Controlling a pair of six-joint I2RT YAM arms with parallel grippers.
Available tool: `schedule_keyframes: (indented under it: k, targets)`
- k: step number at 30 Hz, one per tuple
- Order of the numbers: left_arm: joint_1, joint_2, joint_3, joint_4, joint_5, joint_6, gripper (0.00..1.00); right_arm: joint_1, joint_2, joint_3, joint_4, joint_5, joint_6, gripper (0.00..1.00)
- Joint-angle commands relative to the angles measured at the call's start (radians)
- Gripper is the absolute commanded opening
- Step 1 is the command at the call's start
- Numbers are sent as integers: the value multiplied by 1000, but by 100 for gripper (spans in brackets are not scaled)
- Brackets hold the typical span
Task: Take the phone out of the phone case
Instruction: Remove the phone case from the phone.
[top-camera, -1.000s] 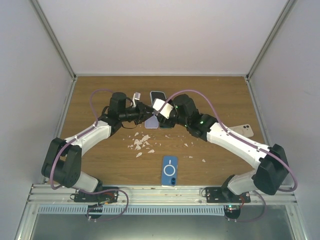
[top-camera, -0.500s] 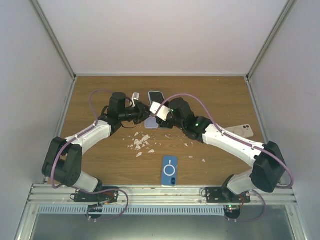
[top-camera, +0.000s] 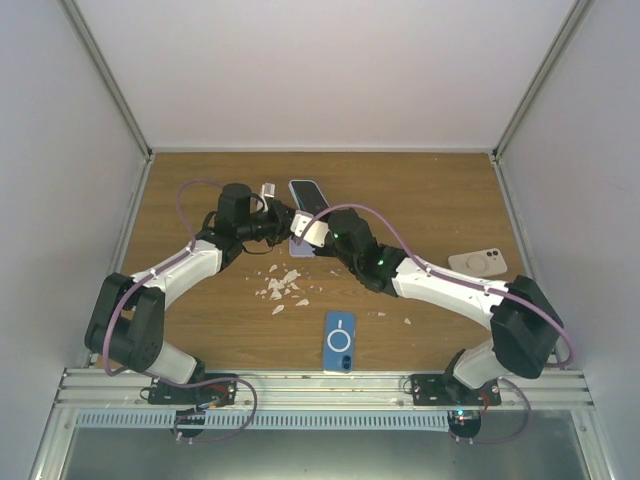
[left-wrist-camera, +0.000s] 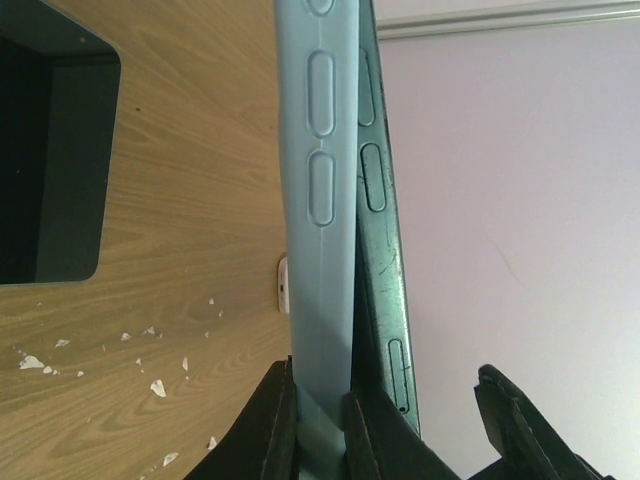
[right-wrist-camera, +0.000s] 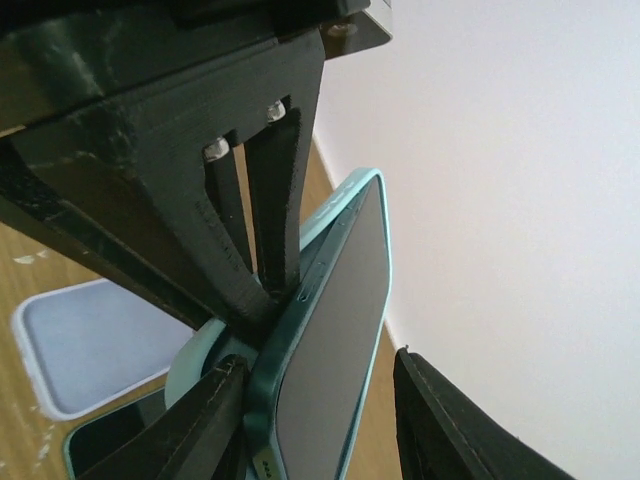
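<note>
The phone (right-wrist-camera: 335, 300) was held off the table between the two arms, toward the far middle of the board. Its long axis ran straight out from both sets of fingers toward the back wall.

The left gripper (left-wrist-camera: 322, 430) was clamped tight on the case (left-wrist-camera: 318, 200) wall at the near end. Along that side the case stood away from the phone's edge, so both rows of buttons showed.

The right gripper (right-wrist-camera: 320, 360) had its jaws apart, straddling the phone. One finger sat close by the back, the other clear of the screen, so this arm seemed best placed to pull.

Whether the near finger actually touched was hard to tell. The left wrist view cut off the phone's far end, and from above the grippers hid its near half.
</note>
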Motion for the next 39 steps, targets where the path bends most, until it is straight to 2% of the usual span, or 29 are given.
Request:
schedule_keyframes:
  k: [1,9,13,21,39]
  targets:
    - [-21,-22,29,144,102,-6,0,-14,42,-28,145,148,-92,39]
    - [-27,-26,31,155,137,-3,0,-15,92,-39,260,188,-178,37]
    - [-26,-33,29,144,148,7,0,-19,101,-26,264,201,-190,24]
    - [0,-25,19,81,113,40,0,-22,30,67,147,185,-153,1]
    - [28,-1,64,-162,-85,236,0,-81,-49,185,-61,54,32,0]
